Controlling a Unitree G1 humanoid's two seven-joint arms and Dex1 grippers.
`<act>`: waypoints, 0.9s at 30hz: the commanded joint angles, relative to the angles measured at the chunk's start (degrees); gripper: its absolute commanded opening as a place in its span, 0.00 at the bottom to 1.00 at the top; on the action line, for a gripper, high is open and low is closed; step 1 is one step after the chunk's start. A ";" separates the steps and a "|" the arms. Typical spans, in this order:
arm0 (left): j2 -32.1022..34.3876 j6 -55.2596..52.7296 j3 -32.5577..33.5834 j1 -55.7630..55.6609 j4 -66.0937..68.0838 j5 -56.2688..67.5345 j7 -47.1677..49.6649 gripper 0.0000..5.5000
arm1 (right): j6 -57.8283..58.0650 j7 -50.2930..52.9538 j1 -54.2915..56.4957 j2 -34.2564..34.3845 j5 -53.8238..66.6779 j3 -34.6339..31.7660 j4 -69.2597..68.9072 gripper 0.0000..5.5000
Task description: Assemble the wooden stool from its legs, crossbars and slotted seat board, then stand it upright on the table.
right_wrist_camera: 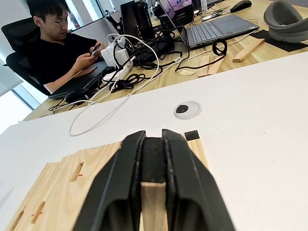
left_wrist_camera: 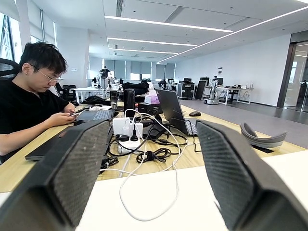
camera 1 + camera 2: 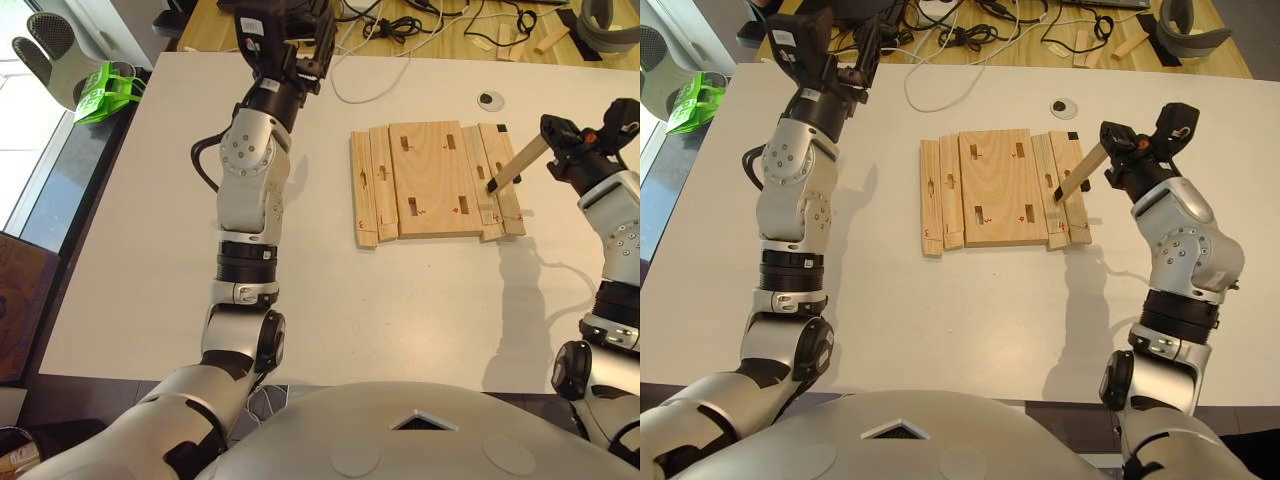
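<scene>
The right gripper (image 3: pixel 1112 143) gripped the upper end of a wooden bar (image 3: pixel 1080 172) (slanted, lower tip touching the slotted strips (image 3: pixel 1060 195) just right of the seat board (image 3: pixel 1003 185)), while the left gripper (image 2: pixel 153 144), jaws wide apart, hung well clear.

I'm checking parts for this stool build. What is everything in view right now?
table: one, white, under everything
seat board: one, pale wood, four slots, flat at table centre
flat strips: two left of the board, at least two right, pale wood
held strip: one, pale wood, tilted, lower end on the right-side strips
cable: one, white, far side of table
grommet: one, white with a small dark hole, far right of table
bag: one, green, beyond table's left edge
left hand: black, open, at table's far edge
right hand: black, shut on held strip
</scene>
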State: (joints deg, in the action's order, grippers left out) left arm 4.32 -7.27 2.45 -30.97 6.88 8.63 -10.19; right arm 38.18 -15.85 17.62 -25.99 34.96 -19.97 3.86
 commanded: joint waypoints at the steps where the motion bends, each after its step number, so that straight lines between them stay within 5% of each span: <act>1: -0.84 -1.62 -0.81 1.33 -1.86 -0.04 0.54 0.60 | -5.89 -5.18 1.81 -3.44 -3.12 -1.28 9.54 0.07; 12: -1.36 -3.18 -1.58 2.03 -3.25 -0.02 0.78 0.60 | -11.55 -13.91 8.69 -5.99 -5.55 0.08 12.82 0.07; 19: -1.39 -4.57 -2.25 1.67 -4.13 -0.04 0.33 0.60 | -15.87 -22.98 9.31 -12.05 -17.27 10.85 22.06 0.07; 27: -2.05 -5.43 -3.57 3.03 -5.84 -0.60 0.35 0.60 | -23.16 -26.55 12.47 -11.97 -22.77 15.29 27.73 0.07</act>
State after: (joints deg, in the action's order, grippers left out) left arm 2.37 -11.80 -0.46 -28.20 2.11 8.50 -9.82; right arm 15.59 -42.11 29.70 -38.31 14.05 -5.69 29.19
